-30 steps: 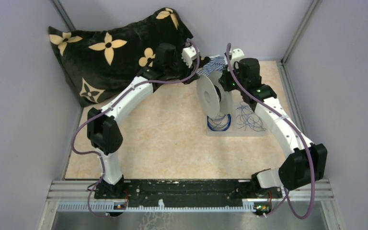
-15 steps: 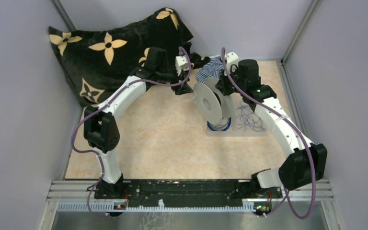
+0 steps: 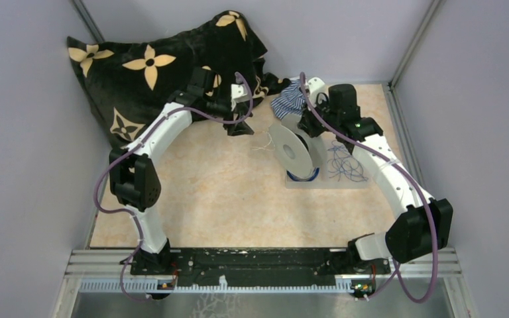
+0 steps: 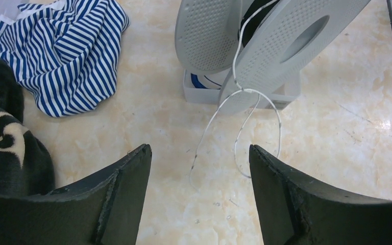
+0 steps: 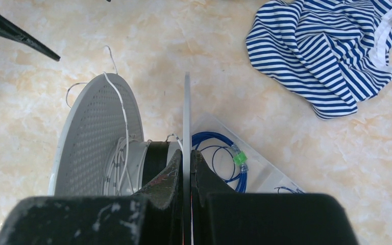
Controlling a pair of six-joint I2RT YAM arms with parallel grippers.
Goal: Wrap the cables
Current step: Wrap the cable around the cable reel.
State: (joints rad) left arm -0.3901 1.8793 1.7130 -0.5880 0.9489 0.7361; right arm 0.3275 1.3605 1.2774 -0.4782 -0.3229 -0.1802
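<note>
Marbled bench (image 3: 225, 192), walled on three sides. One spool (image 3: 290, 151), my right jaws clenched on its flange; my left jaws released. Counted cables: one blue coil (image 3: 303, 177) and one tangle (image 3: 344, 165) in the tray (image 3: 318, 184), one white strand (image 4: 255, 90) trailing from the spool. Open bench nearside and left.

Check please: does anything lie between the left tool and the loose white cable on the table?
Nothing visible does. The open left tool faces bare table up to the white cable hanging off the spool; the striped cloth lies aside.

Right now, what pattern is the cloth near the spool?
Cloth: blue and white stripes, clearest in right wrist view.
</note>
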